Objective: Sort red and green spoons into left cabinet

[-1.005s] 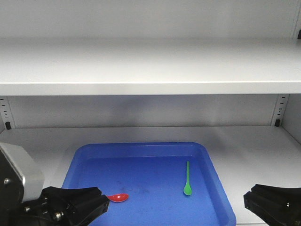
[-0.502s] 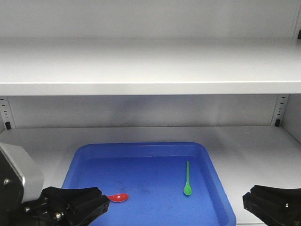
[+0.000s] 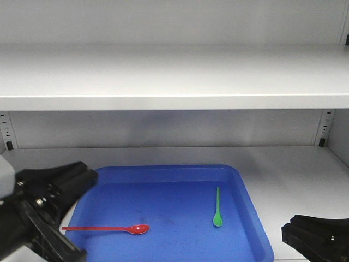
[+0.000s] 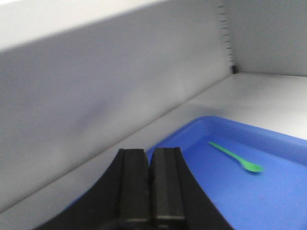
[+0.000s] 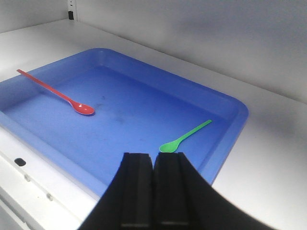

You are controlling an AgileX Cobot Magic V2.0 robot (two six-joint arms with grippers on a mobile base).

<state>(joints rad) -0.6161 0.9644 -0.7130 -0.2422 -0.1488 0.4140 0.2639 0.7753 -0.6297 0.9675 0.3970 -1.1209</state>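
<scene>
The red spoon (image 3: 109, 228) (image 5: 55, 92) lies in the blue tray (image 3: 163, 168), handle propped on the left rim. Further right in the tray lies the green spoon (image 3: 217, 207) (image 5: 184, 136) (image 4: 235, 157), bowl toward the front. The tray rests on the lower shelf (image 3: 294, 164) of the grey-white cabinet, under its upper shelf (image 3: 174, 76). My left gripper (image 3: 82, 177) (image 4: 150, 155) hovers over the tray's left edge, shut with nothing in it. My right gripper (image 3: 292, 232) (image 5: 153, 160) is low at the front right, shut and holding nothing, its tips well clear of the green spoon's bowl.
The tray's raised rim (image 5: 182, 76) surrounds the green spoon. Bare shelf surface (image 5: 273, 158) lies to the right of the tray and behind it. Slotted side rails (image 3: 326, 126) stand at the cabinet's back corners.
My left gripper has lifted and swung up and to the left, uncovering the whole red spoon handle. The right gripper and both spoons have stayed put.
</scene>
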